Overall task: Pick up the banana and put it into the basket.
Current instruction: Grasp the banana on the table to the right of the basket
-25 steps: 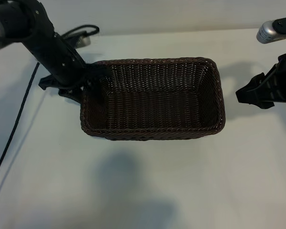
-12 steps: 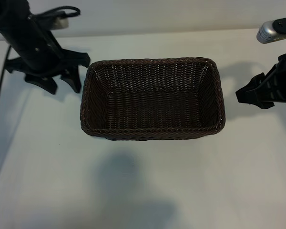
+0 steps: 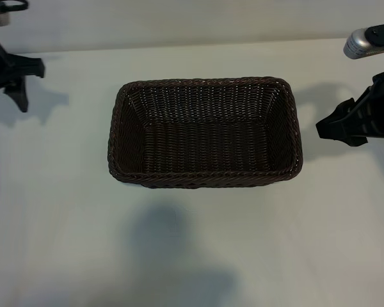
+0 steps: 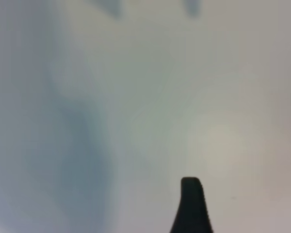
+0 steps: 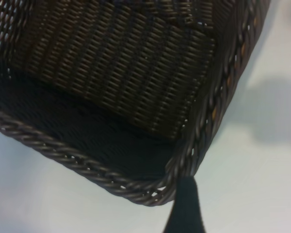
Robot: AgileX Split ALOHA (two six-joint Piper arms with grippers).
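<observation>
At frame's left edge: left gripper [image 3: 5, 82] cropped, jaws spread | right gripper [image 3: 345, 131] jaws spread | basket [image 3: 205, 182] holds nothing visible

The basket [image 3: 205, 132] sat on the table [image 3: 192, 243], a little above the middle of the frame, its long sides running left to right. My left gripper [image 3: 3, 89] hung at the upper left edge of the frame, well apart from the basket. My right gripper [image 3: 326, 128] stood at the right edge, just beside the basket's right end and level with it.
</observation>
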